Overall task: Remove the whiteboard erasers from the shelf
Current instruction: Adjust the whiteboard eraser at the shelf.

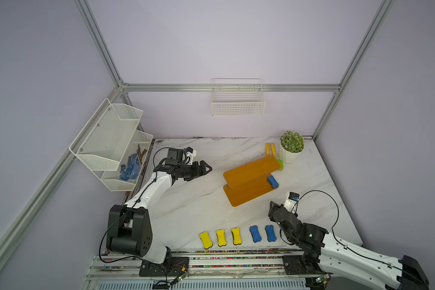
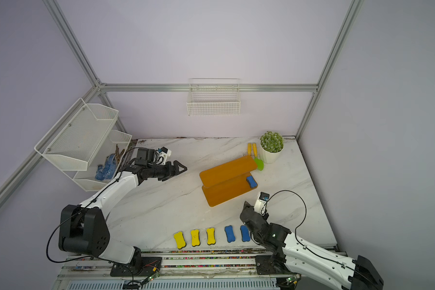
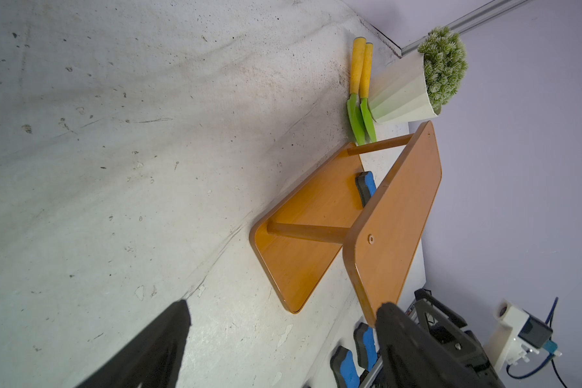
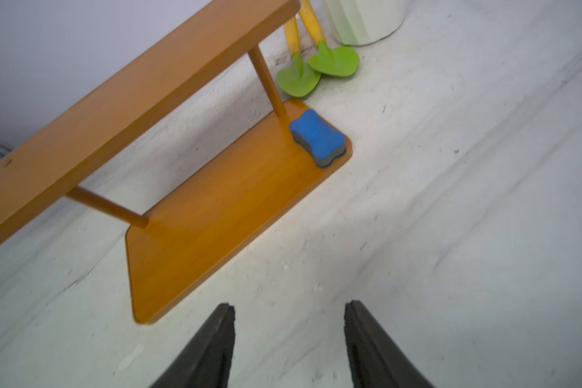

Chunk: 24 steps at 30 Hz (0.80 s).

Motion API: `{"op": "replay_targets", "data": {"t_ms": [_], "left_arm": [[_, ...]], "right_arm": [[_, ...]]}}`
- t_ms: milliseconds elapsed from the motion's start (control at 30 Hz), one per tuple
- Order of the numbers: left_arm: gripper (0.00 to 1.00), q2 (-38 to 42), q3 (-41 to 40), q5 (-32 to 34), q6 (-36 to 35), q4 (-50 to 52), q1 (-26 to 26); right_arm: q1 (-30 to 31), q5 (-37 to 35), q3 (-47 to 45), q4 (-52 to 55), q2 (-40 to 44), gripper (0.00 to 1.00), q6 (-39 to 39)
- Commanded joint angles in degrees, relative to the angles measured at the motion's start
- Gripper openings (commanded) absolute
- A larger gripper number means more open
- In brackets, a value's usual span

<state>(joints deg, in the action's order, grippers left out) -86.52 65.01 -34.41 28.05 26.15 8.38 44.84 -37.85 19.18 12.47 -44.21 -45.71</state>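
We see one blue eraser (image 4: 316, 137) lying felt side down on the lower tier of the shelf (image 4: 215, 215), at its right end, just beside the right-hand post that carries the upper board. The shelf stands right of centre on the marble table (image 1: 186, 200). Along the near edge lie three yellow erasers (image 1: 221, 237) and, to their right, two blue erasers (image 1: 255, 234), all in one row. Our right gripper (image 4: 289, 304) hangs over the table near the shelf's near right corner, its jaws spread with nothing between them. Our left gripper (image 3: 284, 304) is on the far left, well apart from the shelf, its jaws wide and likewise holding nothing. Two green trowels (image 4: 316, 70) lie behind the shelf, by the plant pot (image 1: 289, 154).
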Motion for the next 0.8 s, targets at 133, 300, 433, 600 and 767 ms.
{"op": "replay_targets", "data": {"t_ms": [133,300,433,600,767], "left_arm": [[0.9,0.9,0.1,-1.4,-0.2,-1.8,0.9],[0.9,0.2,0.3,-1.3,-0.6,-1.8,1.2],[0.9,0.0,0.5,-1.0,-1.0,-1.6,1.2],[0.91,-0.5,1.0,-2.2,-1.2,-1.7,1.2],[0.9,-0.8,1.3,-2.5,-1.3,-1.7,2.3]], "right_arm": [[-22.2,23.8,2.7,-28.7,-17.0,0.61,20.6],[-30.6,34.1,9.0,-33.3,-29.0,0.64,24.5],[-33.9,36.9,13.1,-32.5,-33.3,0.64,23.1],[-34.6,35.7,11.4,-33.3,-33.8,0.61,15.8],[-36.4,32.7,9.1,-38.1,-37.0,0.59,10.0]]}}
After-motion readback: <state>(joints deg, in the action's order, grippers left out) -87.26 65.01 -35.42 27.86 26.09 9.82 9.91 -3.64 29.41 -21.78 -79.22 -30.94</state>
